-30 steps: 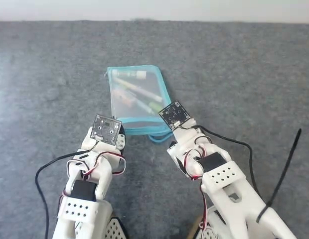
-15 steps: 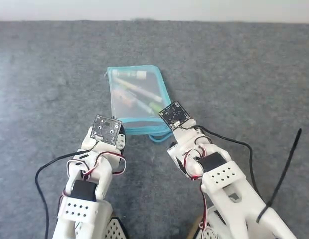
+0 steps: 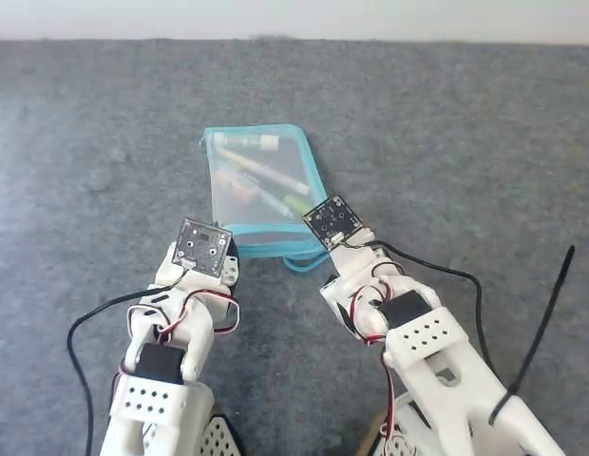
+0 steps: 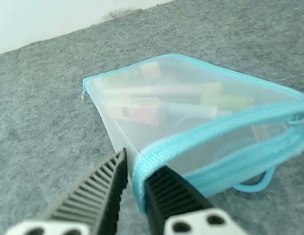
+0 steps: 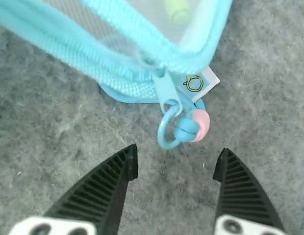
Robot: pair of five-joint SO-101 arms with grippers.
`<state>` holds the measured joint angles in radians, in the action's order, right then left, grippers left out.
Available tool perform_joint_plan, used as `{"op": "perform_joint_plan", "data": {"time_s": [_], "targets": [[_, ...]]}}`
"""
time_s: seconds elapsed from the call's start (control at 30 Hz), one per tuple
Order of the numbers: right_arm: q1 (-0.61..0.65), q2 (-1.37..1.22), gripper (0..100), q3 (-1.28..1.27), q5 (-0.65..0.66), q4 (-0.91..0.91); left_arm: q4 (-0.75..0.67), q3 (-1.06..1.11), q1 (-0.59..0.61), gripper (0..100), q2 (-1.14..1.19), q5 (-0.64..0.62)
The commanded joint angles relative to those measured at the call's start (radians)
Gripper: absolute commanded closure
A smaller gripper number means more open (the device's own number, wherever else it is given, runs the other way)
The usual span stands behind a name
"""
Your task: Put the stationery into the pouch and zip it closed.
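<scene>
In the high view, one pouch [image 3: 261, 180] lies around the middle of the grey table [image 3: 484, 133], its zip end toward the near edge. Several pens [image 3: 293, 201] are inside, but I cannot tell exactly how many. Two arms meet it at that end.

In the left wrist view, the left gripper [image 4: 140, 169] is clamped on the pouch's turquoise hem at one corner. The pouch looks light, soft and floppy, so it would likely slide or buckle unless pinned like this.

In the right wrist view, the right gripper [image 5: 177, 152] hangs with its jaws spread, holding nothing. It is just short of the one zip pull [image 5: 166, 90], which carries one ring [image 5: 162, 139] and one pink bead [image 5: 197, 126]. The slider sits at the pouch's corner, and the zip is still open. The small ring is the likeliest hold, and probably a slippery one.
</scene>
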<state>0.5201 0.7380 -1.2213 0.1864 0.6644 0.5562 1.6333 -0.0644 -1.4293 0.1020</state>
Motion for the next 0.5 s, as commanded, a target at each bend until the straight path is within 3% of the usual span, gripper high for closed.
{"op": "perform_joint_plan", "data": {"time_s": [0.0,0.47], "targets": [[-0.004,0.033,74.2,0.023,0.000,0.005,-0.003,-0.005,-0.003,99,-0.005,0.000],[-0.012,0.039,73.9,0.021,0.020,0.002,-0.003,-0.007,-0.003,99,-0.005,0.002]]}}
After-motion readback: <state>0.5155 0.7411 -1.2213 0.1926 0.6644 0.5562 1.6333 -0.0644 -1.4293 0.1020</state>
